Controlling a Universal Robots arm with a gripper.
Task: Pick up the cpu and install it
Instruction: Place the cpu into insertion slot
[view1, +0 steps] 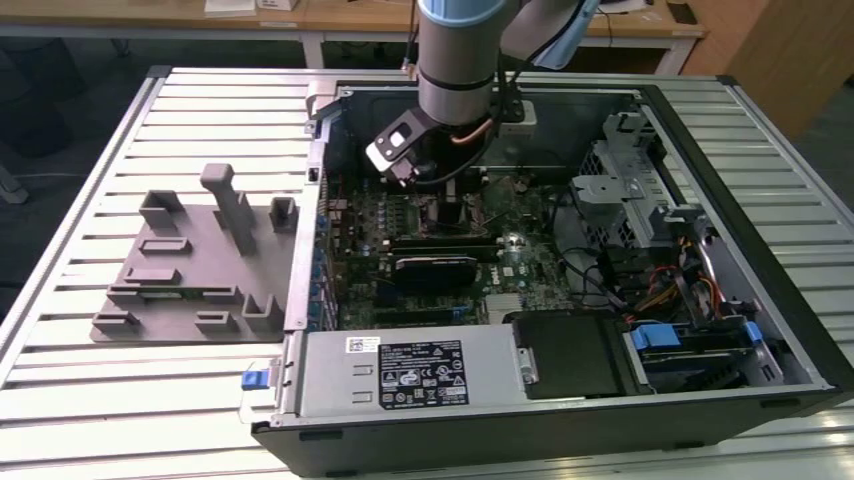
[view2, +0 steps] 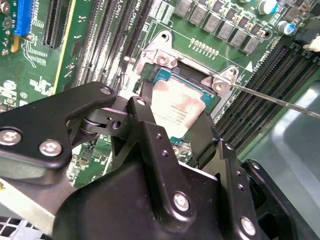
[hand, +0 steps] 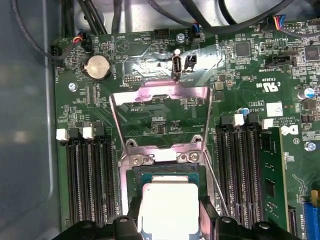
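Two black gripper (view2: 176, 112) fingers (view2: 202, 137) clamp the square silver-topped cpu (hand: 169, 209) by opposite edges, level over the open metal-framed socket (view2: 162, 60) at the far side, so it can seat flat.

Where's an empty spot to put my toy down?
Bare slats of the silver metal table lie on the exterior view's left of the grey plastic fixture. Crowded inside the black computer case, where the black gripper hangs over the silver square cpu.
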